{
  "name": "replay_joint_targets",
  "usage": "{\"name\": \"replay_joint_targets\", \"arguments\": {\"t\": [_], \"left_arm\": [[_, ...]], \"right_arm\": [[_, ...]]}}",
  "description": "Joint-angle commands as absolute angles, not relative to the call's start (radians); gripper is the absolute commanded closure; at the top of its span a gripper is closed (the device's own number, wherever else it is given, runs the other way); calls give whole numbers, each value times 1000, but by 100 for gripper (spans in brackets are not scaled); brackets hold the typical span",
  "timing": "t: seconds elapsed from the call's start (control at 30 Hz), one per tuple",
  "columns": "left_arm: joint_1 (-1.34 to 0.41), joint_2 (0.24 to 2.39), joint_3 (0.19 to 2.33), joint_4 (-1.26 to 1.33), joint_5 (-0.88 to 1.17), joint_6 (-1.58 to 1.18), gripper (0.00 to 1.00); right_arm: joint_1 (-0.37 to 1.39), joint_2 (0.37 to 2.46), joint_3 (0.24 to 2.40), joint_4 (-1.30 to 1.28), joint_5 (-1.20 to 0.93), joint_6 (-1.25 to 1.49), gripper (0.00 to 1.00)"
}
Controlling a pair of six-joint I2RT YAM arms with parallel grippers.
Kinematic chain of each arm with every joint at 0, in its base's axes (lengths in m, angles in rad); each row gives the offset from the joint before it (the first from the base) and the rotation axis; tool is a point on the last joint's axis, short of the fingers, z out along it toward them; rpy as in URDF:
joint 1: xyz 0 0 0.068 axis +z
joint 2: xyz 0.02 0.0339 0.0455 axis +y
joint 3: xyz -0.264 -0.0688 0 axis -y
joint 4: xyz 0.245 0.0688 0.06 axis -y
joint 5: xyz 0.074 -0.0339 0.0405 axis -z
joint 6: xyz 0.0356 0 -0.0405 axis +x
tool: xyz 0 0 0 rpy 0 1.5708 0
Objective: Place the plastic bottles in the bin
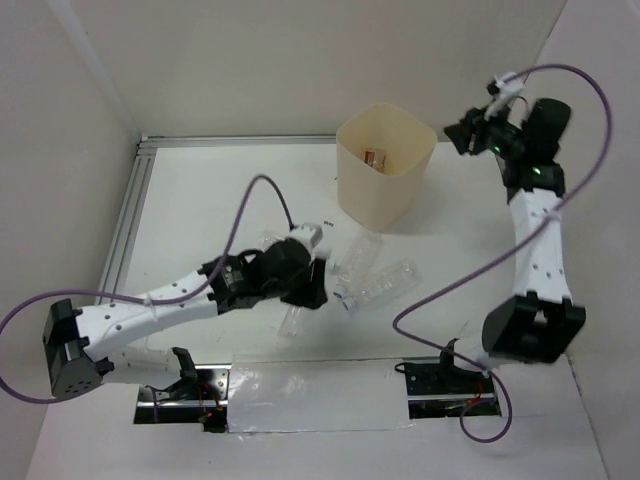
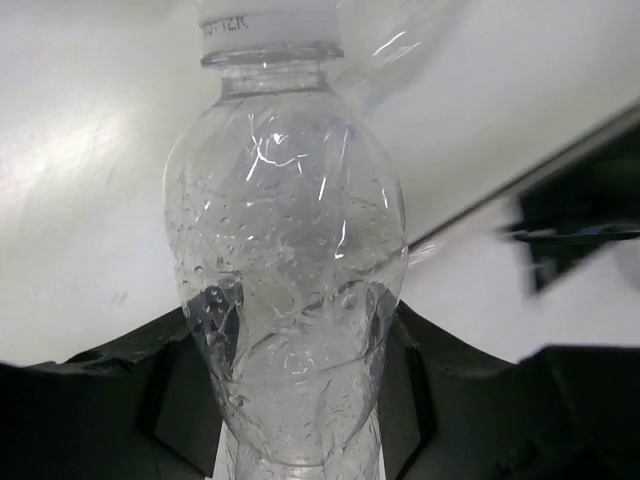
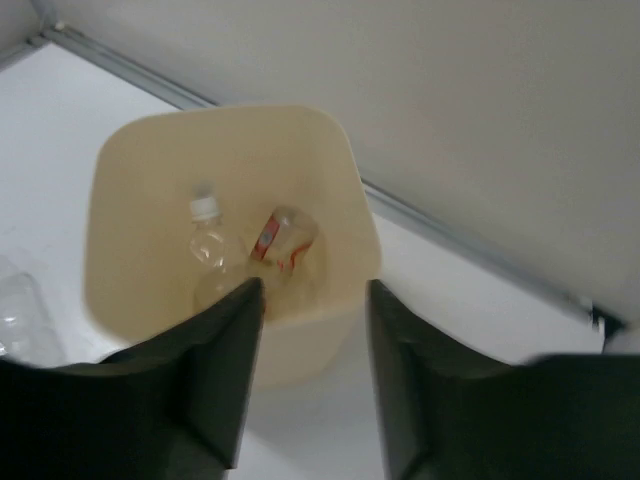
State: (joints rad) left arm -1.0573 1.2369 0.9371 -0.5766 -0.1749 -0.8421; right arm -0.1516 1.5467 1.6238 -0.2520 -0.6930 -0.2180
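Observation:
A clear plastic bottle (image 2: 290, 280) with a white cap stands between my left gripper's (image 2: 295, 320) jaws, both fingers pressed on its dented sides. From above, that bottle (image 1: 293, 320) sticks out below the left gripper (image 1: 300, 298), mid-table. Two more clear bottles (image 1: 358, 258) (image 1: 385, 283) lie just right of it. The cream bin (image 1: 400, 195) stands at the back. Inside the bin (image 3: 330, 160) lie a white-capped clear bottle (image 3: 205, 240) and a red-labelled bottle (image 3: 285, 235). My right gripper (image 3: 312, 290) hangs open and empty above the bin's edge, seen from above at the right gripper (image 1: 468, 132).
An aluminium rail (image 1: 125, 230) runs along the table's left and back edges, with white walls behind. A taped plastic sheet (image 1: 310, 395) lies between the arm bases. Purple cables (image 1: 265, 185) loop over the table. Another clear bottle (image 3: 20, 320) shows left of the bin.

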Motion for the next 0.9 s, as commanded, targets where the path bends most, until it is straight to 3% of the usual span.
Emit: {"name": "replay_joint_targets", "arguments": {"t": [0.0,0.13,0.3,0.47,0.53,0.73,0.77,0.8,0.87], "left_arm": [[-1025,1207,1246,-490,-153,-646,88],[-922,1353,1489,-335,-132,-529,88],[-795,1647,1782,-149,-66,-529,88],[-686,1901,2064,6,9,-646,87],[-661,1969,2168,49,34,-708,86],[-631,2095,2221,198,43,-795,78],[-630,2109,2238,198,31,-795,74],[-630,2146,2250,198,20,-795,59],[-630,2187,2307,160,-12,-776,39]], "right_arm": [[-300,1291,1427,-307,-900,-394,55],[-331,1076,1191,-518,-997,-759,75],[-322,1023,1057,-898,-1026,-1166,92],[-311,1011,962,-1132,-1048,-1504,96],[-302,1011,939,-1193,-1048,-1608,78],[-293,1002,845,-1239,-1003,-1721,27],[-293,993,824,-1239,-1003,-1738,23],[-293,992,815,-1239,-1015,-1750,19],[-284,992,799,-1210,-1043,-1764,11]]}}
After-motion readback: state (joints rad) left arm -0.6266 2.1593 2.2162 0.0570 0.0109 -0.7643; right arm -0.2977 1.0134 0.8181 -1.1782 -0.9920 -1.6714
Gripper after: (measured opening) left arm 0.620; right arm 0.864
